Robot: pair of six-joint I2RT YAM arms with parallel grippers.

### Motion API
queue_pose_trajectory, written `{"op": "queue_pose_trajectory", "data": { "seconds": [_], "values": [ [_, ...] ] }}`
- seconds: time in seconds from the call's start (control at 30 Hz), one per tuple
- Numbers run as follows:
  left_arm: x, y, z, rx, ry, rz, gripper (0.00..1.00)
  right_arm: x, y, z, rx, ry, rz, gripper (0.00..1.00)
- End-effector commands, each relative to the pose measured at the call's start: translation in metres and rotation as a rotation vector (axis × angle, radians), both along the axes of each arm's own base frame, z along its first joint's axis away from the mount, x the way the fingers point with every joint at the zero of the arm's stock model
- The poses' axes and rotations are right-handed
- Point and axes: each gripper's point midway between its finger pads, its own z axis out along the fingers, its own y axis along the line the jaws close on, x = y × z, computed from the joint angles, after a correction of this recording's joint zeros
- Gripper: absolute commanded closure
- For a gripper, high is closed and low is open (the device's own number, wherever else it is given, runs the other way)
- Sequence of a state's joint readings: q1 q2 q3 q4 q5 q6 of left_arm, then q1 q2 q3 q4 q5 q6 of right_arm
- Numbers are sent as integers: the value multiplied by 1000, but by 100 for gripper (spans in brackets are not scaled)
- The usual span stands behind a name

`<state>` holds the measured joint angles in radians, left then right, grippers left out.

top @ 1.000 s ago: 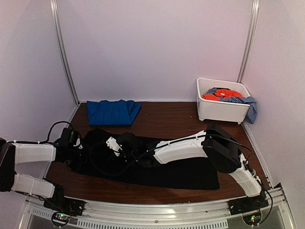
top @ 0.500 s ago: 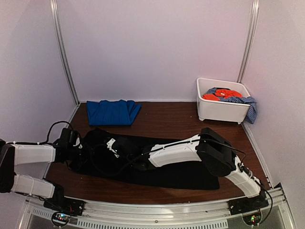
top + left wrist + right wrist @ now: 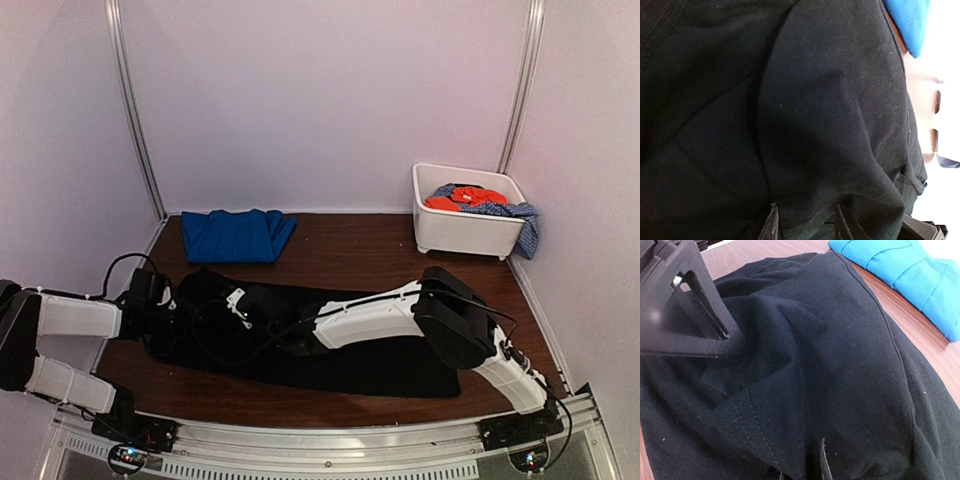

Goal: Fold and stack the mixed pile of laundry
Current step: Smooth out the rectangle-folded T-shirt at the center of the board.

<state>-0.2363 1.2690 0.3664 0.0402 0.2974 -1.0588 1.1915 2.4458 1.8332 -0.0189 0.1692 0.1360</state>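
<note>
A large black garment (image 3: 380, 360) lies spread across the front of the table and fills both wrist views (image 3: 815, 125) (image 3: 850, 365). My left gripper (image 3: 176, 312) (image 3: 807, 227) is at the garment's left end, part open around a bunched fold of it. Reaching in from the right, my right gripper (image 3: 228, 322) (image 3: 802, 470) has its fingers drawn close on a hemmed fold of the same garment. A folded royal-blue garment (image 3: 235, 235) (image 3: 910, 270) lies behind on the left. An orange-red garment (image 3: 465, 197) and a blue-white speckled one (image 3: 520, 225) sit in the tub.
A white plastic tub (image 3: 460, 235) stands at the back right, the speckled cloth hanging over its right rim. White walls with metal posts close in the back and sides. The left gripper's black body (image 3: 685, 315) sits close ahead of the right gripper.
The right gripper has narrowed from wide open onto the black fold, and its arm has shifted a little. The left arm has barely moved.
</note>
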Motion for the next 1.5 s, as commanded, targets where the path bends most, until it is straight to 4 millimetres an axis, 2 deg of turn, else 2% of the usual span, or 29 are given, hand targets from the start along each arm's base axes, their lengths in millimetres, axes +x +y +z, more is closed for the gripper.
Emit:
{"op": "queue_pose_trajectory", "data": {
  "seconds": [0.0, 0.3, 0.53, 0.67, 0.77, 0.93, 1.07, 1.13, 1.47],
  "values": [
    [-1, 0, -6, -22, 12, 14, 60, 8, -6, 29, 43, -10, -29, 80],
    [-13, 4, 6, 0, 21, 56, 60, 11, -9, 27, 59, 13, -36, 84],
    [-12, -6, -13, -19, 63, 42, 62, 12, -8, 28, 64, 18, -35, 85],
    [-5, -11, -13, -33, 54, 37, 64, 12, -8, 28, 66, 20, -34, 86],
    [1, -15, -8, -40, 28, 33, 69, 11, -8, 28, 65, 24, -29, 88],
    [4, -15, 5, -41, -10, 31, 88, 10, -7, 30, 66, 23, -25, 89],
    [6, -8, 20, -5, -42, 41, 92, 10, -8, 31, 65, 22, -25, 89],
    [4, -5, 24, 5, -49, 49, 100, 10, -9, 31, 67, 22, -23, 91],
    [-17, 8, 35, 25, -39, 88, 100, -3, -16, 39, 61, 33, 36, 96]
  ]
}}
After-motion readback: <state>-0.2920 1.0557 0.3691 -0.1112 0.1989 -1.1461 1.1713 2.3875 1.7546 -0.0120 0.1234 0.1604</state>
